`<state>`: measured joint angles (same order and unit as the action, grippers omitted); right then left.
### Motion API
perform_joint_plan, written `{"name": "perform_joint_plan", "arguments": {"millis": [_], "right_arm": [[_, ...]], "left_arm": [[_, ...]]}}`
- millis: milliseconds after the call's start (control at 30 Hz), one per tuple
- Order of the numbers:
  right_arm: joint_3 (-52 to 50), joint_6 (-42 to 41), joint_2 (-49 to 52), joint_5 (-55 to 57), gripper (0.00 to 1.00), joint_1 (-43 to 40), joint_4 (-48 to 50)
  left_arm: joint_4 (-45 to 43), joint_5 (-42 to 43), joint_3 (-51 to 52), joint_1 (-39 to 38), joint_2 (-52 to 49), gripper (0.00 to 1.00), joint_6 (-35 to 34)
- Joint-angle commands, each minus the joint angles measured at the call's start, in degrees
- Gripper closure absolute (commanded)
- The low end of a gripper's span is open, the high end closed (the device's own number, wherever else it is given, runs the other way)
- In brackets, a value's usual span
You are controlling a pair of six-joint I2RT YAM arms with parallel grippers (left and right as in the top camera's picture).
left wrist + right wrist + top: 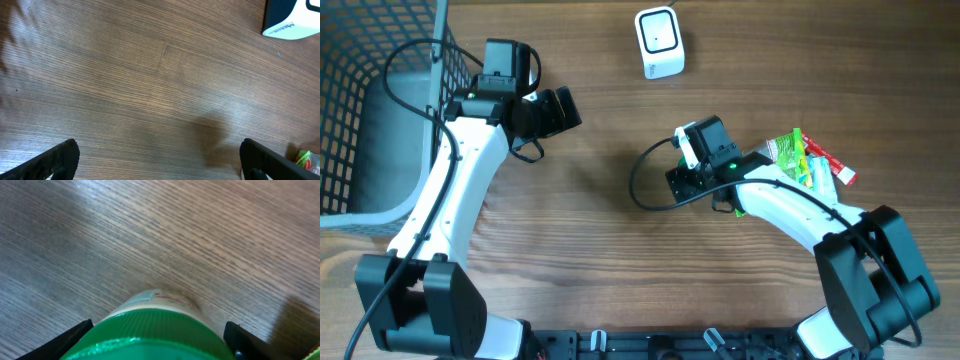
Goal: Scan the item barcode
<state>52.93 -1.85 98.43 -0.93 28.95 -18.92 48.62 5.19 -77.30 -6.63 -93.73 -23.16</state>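
Green-capped bottle (150,305) sits between the right end effector's (157,330) jaws, just 3 o'clock of desk (590,240) centre; grip unconfirmed. Left end effector (159,155) gapes, empty. Secure the hold, then face the barcode toward the scanner (659,42) at 12 o'clock.

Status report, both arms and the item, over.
Left gripper open, empty. Right gripper straddles green-capped container, grip unconfirmed. Nothing seen between it and white scanner.

Matt wood-grain table (150,75); ribbed green plastic cap (145,340); wire-mesh basket (360,100).
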Motion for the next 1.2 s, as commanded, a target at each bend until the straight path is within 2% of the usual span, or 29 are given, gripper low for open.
{"name": "perform_joint_plan", "arguments": {"millis": [0,67,200,300,400,433,600,767,867,967,1167], "right_arm": [[4.3,3.5,-1.7,1.4,0.08,0.1,-4.1],[10.6,4.7,-2.3,1.2,0.02,0.0,-12.8],[26.8,6.4,-2.2,-2.5,0.0,0.0,-30.6],[26.2,7.9,0.5,-0.7,0.01,0.0,-32.8],[26.0,7.8,8.2,-3.2,0.01,0.1,-33.6],[25.9,7.8,11.2,-3.3,0.05,0.1,-34.3],[25.9,7.7,17.5,-3.0,0.29,0.1,-34.4],[27.8,6.0,15.4,-1.9,0.47,0.1,-33.7],[36.2,0.9,9.5,-1.7,0.54,0.0,-35.7],[45.7,-1.4,8.1,0.9,0.44,0.0,-33.7],[47.1,-1.3,11.2,1.1,0.48,-3.1,-16.5]], "left_arm": [[-0.1,-0.2,0.1,0.1,0.0,0.0,0.4],[-0.1,-0.2,0.1,0.1,0.0,0.0,0.4],[-0.1,-0.2,0.1,0.1,0.0,0.0,0.4],[-0.1,-0.2,0.1,0.1,0.0,0.0,0.4],[-0.1,-0.2,0.1,0.1,0.0,0.0,0.4],[-0.1,-0.2,0.1,0.1,0.0,0.0,0.4],[-0.1,-0.2,0.1,0.1,0.0,0.0,0.4],[-0.1,-0.2,0.1,0.1,0.0,0.0,0.4],[-0.1,-0.2,0.1,0.1,0.0,0.0,0.4],[-0.1,-0.2,0.1,0.1,0.0,0.0,0.4],[-0.1,-0.2,0.1,0.1,0.0,0.0,0.4]]}}
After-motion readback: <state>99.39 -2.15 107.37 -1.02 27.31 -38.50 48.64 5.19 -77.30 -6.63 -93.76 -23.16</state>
